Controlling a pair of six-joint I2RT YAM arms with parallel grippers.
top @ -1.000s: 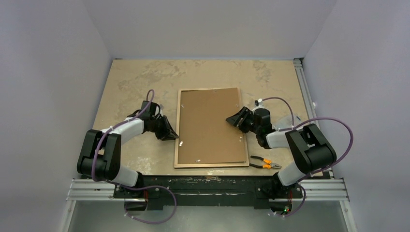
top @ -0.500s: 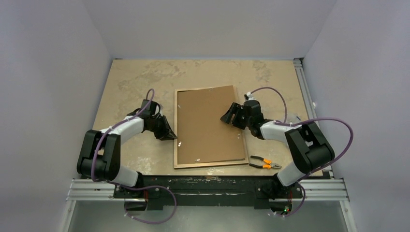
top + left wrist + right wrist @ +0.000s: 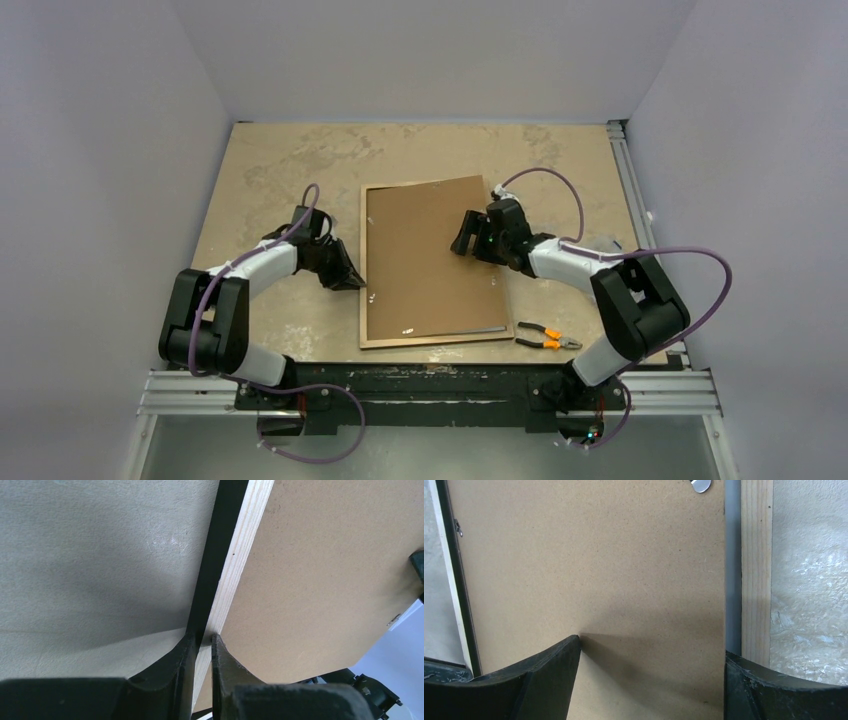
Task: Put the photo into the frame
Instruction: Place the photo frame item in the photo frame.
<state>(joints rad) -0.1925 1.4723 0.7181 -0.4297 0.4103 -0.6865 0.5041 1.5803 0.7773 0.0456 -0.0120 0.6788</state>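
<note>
The frame's (image 3: 243, 540) left rail is clenched by the left pincer (image 3: 202, 637), while the right pincer (image 3: 651, 647) is held released (spread wide) over the backing board (image 3: 589, 570).

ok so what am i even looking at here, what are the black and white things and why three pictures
Those are two robot arms, the left arm and the right arm, bolted to the near edge of a table. The wide picture comes from a fixed camera above and behind them. The other two come from a camera on each wrist, so you see each arm's own fingers close up. On the table lies a frame, back side up, with a brown board over it, and pliers to its right. The left gripper is pinched on the frame's left rail. The right gripper is open, spread over the board's right edge, and holds nothing. The photo shows in none of the pictures.
</note>
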